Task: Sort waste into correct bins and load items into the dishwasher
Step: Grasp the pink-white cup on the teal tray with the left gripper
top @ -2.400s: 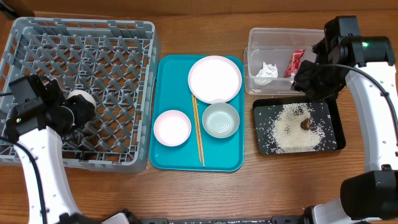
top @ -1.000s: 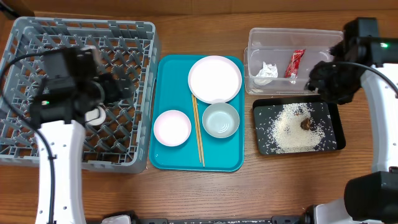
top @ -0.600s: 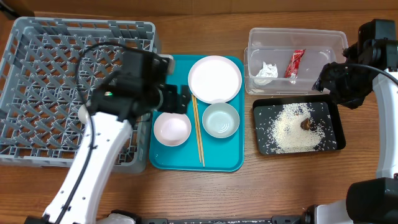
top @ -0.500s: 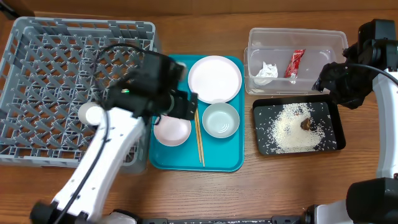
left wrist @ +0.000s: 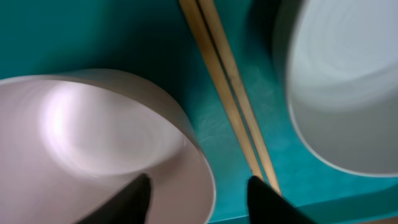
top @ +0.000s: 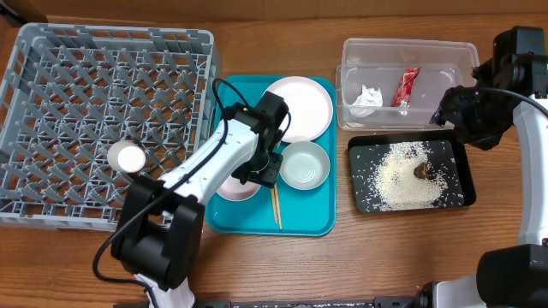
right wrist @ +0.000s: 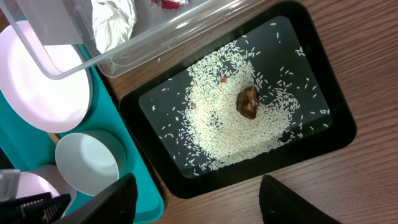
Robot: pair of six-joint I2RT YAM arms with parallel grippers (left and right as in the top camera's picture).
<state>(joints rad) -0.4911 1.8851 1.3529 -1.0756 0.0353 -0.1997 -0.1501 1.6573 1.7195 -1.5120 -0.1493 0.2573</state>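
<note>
Now that the cup (top: 130, 157) sits in the rack (top: 111, 34), the left gripper (left wrist: 199, 190) has crossed over, its half-open jaws straddling the pink bowl (left wrist: 93, 124) rim, not yet pinching.

1. Dish rack (top: 86, 85) is showing grey lattice; cup (top: 128, 157) white.
2. Teal tray (top: 231, 221) is carrying white plate (top: 304, 104), pinkish bowl (left wrist: 93, 137), pale grey-green bowl (top: 306, 166), tan chopsticks (left wrist: 224, 87).
3. Black tray (top: 455, 195) is showing white rice (top: 396, 181) speckle, brown lump (top: 421, 170).
4. Clear tub (top: 353, 53) is showing red wrapper (top: 408, 85), white tissue (top: 368, 97).

Table (top: 385, 257) holds rack (top: 111, 32), teal tray (top: 240, 103), tub (top: 409, 50), black tray (top: 364, 154).
</note>
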